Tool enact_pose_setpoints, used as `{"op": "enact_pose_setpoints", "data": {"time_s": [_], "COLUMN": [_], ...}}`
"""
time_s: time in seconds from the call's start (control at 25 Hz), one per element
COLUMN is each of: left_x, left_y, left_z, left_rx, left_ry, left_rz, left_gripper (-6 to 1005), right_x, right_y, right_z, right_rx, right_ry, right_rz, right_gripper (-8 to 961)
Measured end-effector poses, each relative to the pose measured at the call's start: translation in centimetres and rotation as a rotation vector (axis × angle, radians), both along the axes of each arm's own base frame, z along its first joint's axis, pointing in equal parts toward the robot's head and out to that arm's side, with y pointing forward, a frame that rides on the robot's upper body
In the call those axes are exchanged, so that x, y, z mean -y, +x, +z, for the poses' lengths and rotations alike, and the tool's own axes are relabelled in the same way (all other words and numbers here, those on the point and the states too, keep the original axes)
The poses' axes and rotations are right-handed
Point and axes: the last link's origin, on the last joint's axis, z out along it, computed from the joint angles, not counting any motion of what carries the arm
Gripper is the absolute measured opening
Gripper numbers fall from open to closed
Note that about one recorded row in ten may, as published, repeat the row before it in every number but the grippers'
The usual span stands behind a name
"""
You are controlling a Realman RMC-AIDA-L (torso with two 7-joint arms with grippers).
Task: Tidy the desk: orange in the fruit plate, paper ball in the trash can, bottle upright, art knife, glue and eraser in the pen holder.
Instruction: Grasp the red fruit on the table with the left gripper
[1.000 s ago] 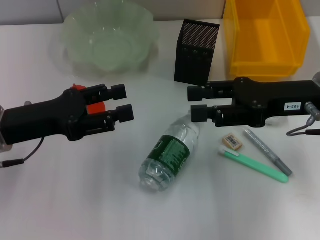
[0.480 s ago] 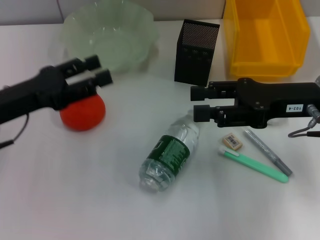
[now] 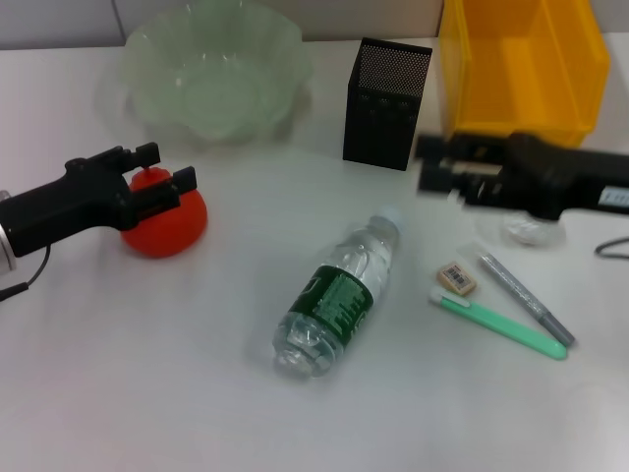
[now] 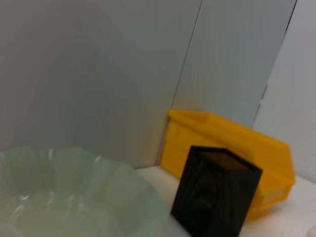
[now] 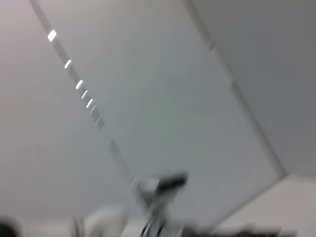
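The orange [image 3: 162, 224] rests on the table in front of the fruit plate [image 3: 211, 74]. My left gripper [image 3: 165, 167] is open, its fingers just over the orange's top, holding nothing. The bottle [image 3: 339, 295] lies on its side mid-table. The eraser [image 3: 457, 277], a green art knife [image 3: 501, 317] and a grey glue stick [image 3: 526, 300] lie to its right. My right gripper [image 3: 432, 164] is blurred and open in front of the trash can [image 3: 521, 69]. The paper ball [image 3: 526, 231] peeks out beneath that arm. The pen holder [image 3: 386, 103] stands upright.
The left wrist view looks over the fruit plate's rim [image 4: 74, 197] toward the pen holder [image 4: 217, 195] and the trash can [image 4: 232, 138] by the back wall. The right wrist view shows a blurred wall with blurred equipment along the bottom.
My left gripper has drawn back left and dropped to the orange's top. My right arm has swung right and back toward the trash can, uncovering the paper ball.
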Motion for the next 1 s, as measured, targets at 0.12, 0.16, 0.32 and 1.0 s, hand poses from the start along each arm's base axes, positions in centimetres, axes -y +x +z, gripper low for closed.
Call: {"op": "enact_pose_setpoints", "data": {"time_s": [0.12,0.16,0.32,1.0], "left_x": [0.2,0.4,0.4,0.7], "left_y": [-0.4,-1.1,-1.4,-2.4], "left_z": [-0.3,-0.9,-1.1,-1.1], "left_rx": [-0.013,-0.046,-0.062,-0.072], "left_ry": [0.010,0.033,0.041,0.175], "left_rz": [0.003,0.007,0.014,0.014], "left_gripper": [725,725,725,724], "right_x": [-0.1,-0.1,0.0,-0.7], "right_y": [1.2,1.7,2.3,2.7], "right_z": [1.5,2.1,2.4,1.0], "right_rx": [-0.060,-0.080,-0.087,-0.057], "right_ry": [0.092,0.131,0.174,0.187], "right_rz": [-0.076,-0.102,-0.121,-0.167], "right_gripper": [678,678,677,676]}}
